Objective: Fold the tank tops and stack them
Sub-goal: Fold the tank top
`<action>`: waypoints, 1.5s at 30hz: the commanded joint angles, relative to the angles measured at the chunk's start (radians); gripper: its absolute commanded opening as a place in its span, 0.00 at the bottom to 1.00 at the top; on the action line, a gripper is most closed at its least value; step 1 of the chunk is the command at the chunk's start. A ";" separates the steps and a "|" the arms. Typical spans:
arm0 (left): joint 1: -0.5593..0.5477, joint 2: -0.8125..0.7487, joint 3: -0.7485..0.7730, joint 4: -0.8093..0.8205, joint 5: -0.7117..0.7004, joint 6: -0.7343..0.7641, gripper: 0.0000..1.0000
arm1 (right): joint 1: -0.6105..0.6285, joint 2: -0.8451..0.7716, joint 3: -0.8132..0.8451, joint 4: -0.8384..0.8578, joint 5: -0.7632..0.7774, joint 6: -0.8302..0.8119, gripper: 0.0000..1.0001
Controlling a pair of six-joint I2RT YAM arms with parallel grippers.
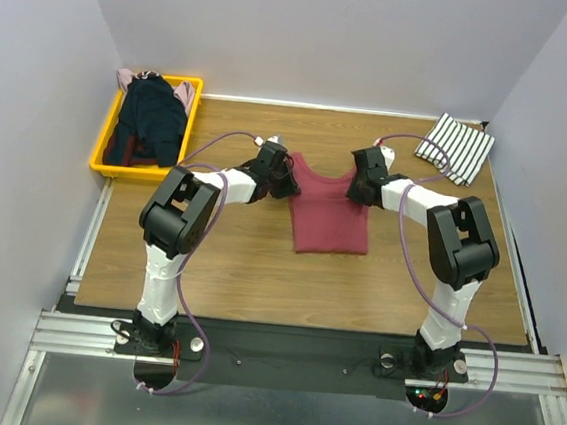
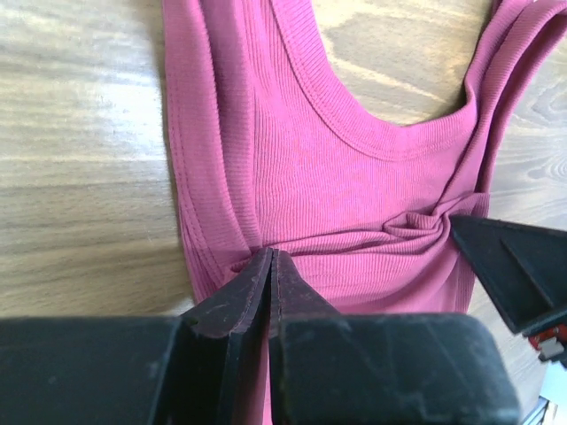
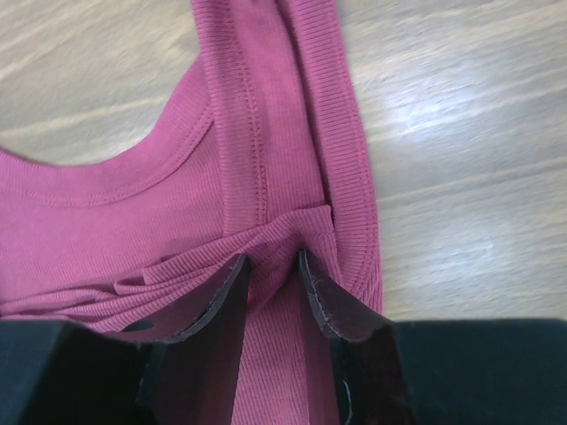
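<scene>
The dark red tank top (image 1: 329, 212) lies flat mid-table, neckline toward the far side. My left gripper (image 1: 288, 185) is at its left shoulder and my right gripper (image 1: 356, 191) at its right shoulder. In the left wrist view the left gripper (image 2: 271, 257) is shut, pinching the red cloth (image 2: 354, 177) by the armhole edge. In the right wrist view the right gripper (image 3: 273, 261) has its jaws narrowly apart around a bunched fold of the red top (image 3: 133, 230). The striped tank top (image 1: 458, 147) lies folded at the far right corner.
A yellow bin (image 1: 103, 155) at the far left holds a dark navy top (image 1: 151, 124) and a pale pink one (image 1: 184, 93). White walls close in the table on three sides. A metal rail runs along the near edge.
</scene>
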 commanded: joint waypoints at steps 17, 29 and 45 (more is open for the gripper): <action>-0.107 -0.316 -0.157 0.045 -0.068 0.008 0.37 | 0.015 -0.202 -0.005 0.024 -0.147 -0.096 0.55; -0.328 -0.177 -0.171 0.134 -0.077 -0.110 0.23 | 0.055 -0.015 0.070 0.024 -0.191 -0.168 0.55; -0.337 -0.114 -0.280 0.060 -0.094 -0.200 0.08 | 0.064 0.025 0.116 -0.013 -0.064 -0.165 0.47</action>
